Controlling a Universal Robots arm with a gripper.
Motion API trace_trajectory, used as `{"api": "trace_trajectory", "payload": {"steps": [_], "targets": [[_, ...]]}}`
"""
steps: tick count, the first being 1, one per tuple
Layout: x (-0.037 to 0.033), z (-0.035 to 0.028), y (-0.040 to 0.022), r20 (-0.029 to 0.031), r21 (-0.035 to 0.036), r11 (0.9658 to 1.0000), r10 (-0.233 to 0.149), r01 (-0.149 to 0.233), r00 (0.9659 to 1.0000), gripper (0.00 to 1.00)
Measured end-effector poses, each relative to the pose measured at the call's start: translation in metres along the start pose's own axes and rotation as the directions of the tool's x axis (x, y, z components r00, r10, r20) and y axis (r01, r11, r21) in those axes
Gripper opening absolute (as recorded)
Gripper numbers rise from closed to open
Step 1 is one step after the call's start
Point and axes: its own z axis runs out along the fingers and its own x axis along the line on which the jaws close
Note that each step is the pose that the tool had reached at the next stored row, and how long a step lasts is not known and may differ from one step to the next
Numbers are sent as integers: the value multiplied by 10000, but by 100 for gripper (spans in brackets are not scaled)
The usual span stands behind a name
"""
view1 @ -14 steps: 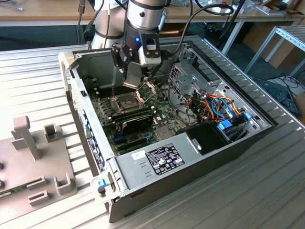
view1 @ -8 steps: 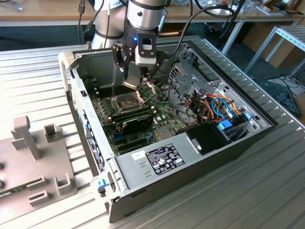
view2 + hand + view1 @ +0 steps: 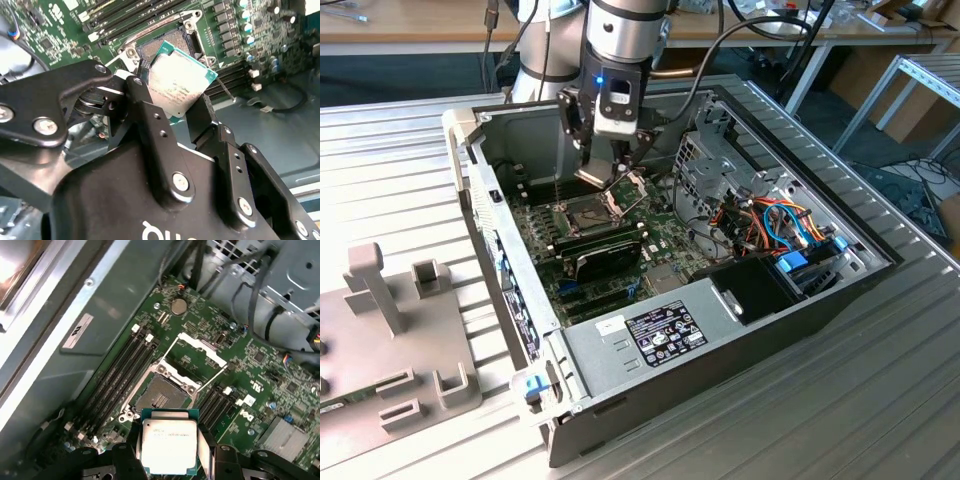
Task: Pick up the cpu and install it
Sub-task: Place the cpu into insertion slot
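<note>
**CPU Held Over Open Socket**

The gripper [image 3: 171, 102] is clenched on the cpu [image 3: 168, 446], which is grasped by two opposite edges with its metal top exposed. The cpu is held above the open socket [image 3: 161, 396], not seated. Beyond, the socket frame [image 3: 201, 351] is swung open on the motherboard [image 3: 260, 360].

Silver-grey cylindrical robot arm [image 3: 620, 30] is reaching downward, wrist pointing down. Black two-fingered metal gripper [image 3: 603, 172] is hanging directly below the wrist. In the second wrist view, its black fingers [image 3: 150, 130] are closing inward on a small square cpu with a dull silver-grey metal top [image 3: 168, 442]. The fingertips are clamping it at two opposite edges, its metal top facing back toward the wrist.
</note>
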Motion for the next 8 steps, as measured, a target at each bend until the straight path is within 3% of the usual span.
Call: {"api": "trace_trajectory", "payload": {"steps": [3, 8], "targets": [[0, 2, 0, 8, -7, 9964, 842, -842, 9964, 55], [0, 5, 0, 16, -14, 9849, 1733, -1733, 9849, 55]]}}
